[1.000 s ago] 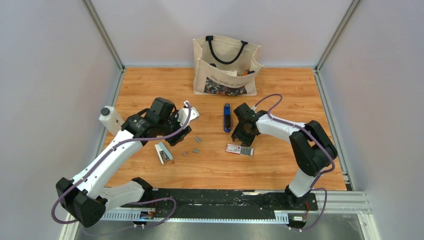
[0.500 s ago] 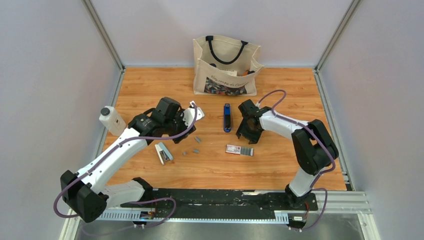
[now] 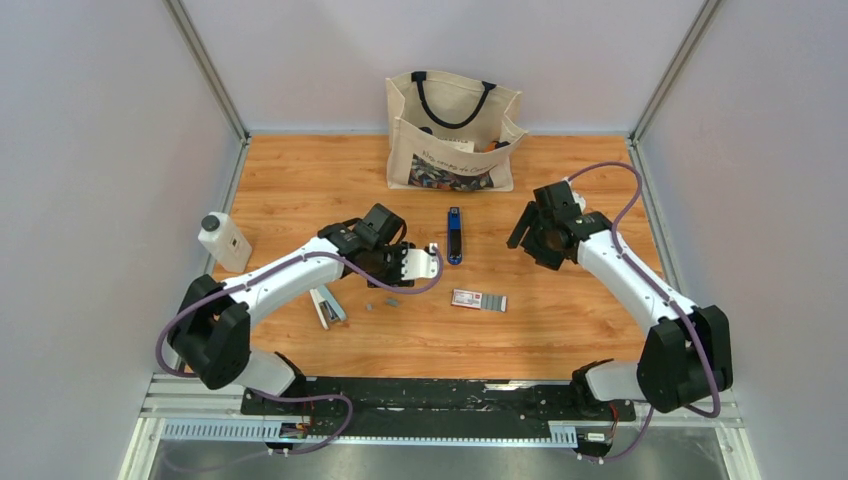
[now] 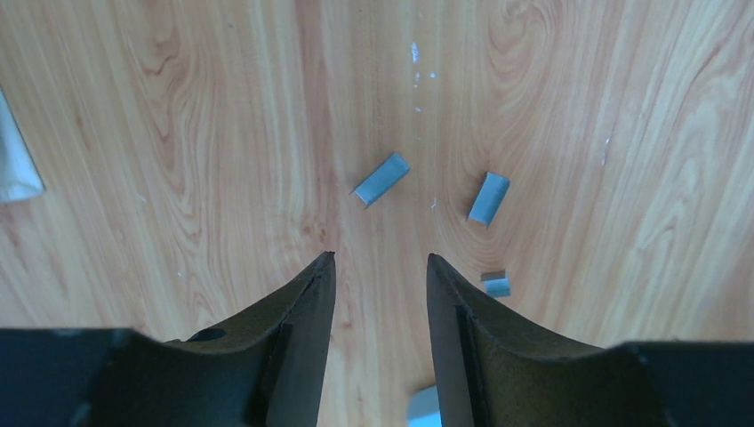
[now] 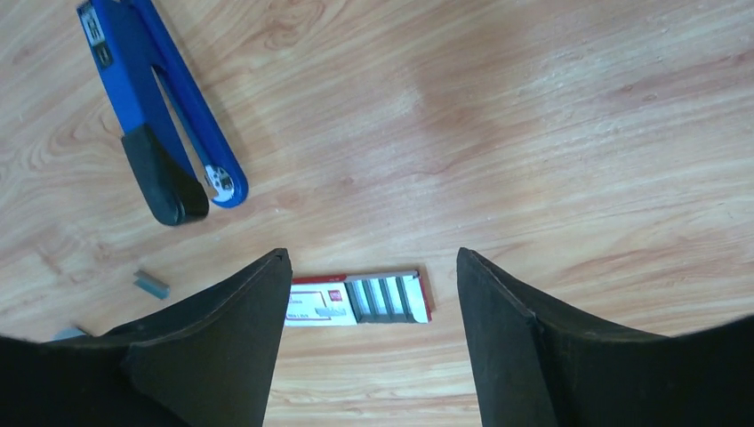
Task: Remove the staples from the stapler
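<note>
The slim dark blue stapler (image 3: 454, 235) lies flat on the wooden table between my two arms; in the right wrist view it (image 5: 151, 116) is at the upper left. Several small grey staples (image 3: 390, 296) lie loose on the wood left of it. In the left wrist view, staples (image 4: 381, 179) lie just beyond my fingertips, with more to the right (image 4: 489, 197). My left gripper (image 3: 405, 270) (image 4: 380, 260) is open and empty, hovering low over the staples. My right gripper (image 3: 530, 238) (image 5: 372, 255) is open and empty, right of the stapler and above the table.
A red-and-white staple box (image 3: 478, 299) (image 5: 356, 299) lies open near the middle. A pale grey-blue and white stapler (image 3: 325, 305) sits left of the staples. A white bottle (image 3: 224, 242) stands at the left. A canvas tote bag (image 3: 452, 130) stands at the back.
My left gripper has swung right and down to hover over the loose staples. My right gripper has pulled back to the right and up, away from the stapler and box.
</note>
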`<action>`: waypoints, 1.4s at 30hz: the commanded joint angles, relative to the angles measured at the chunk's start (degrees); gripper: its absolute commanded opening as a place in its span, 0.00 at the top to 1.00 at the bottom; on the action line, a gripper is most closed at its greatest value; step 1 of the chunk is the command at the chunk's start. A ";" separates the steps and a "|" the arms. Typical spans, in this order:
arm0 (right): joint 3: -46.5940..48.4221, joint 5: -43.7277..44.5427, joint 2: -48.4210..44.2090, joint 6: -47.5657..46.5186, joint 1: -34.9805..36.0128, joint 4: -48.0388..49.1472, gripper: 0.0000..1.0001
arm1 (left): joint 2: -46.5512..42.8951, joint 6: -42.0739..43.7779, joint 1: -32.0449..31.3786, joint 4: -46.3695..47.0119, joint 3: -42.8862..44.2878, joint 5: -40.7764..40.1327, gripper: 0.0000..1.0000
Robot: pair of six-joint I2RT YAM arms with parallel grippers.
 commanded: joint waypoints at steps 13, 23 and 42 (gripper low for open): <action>-9.26 -16.65 -4.09 -4.45 -4.83 10.33 0.26 | 11.71 32.97 -0.07 -5.01 4.36 7.77 0.48; -10.75 -23.51 -1.80 -6.56 -8.34 13.85 0.27 | 17.34 36.13 -0.07 -8.71 9.46 7.51 0.51; -10.75 -24.65 -0.74 -7.45 -8.61 14.47 0.28 | 18.75 40.18 -0.16 -2.92 4.98 2.94 0.49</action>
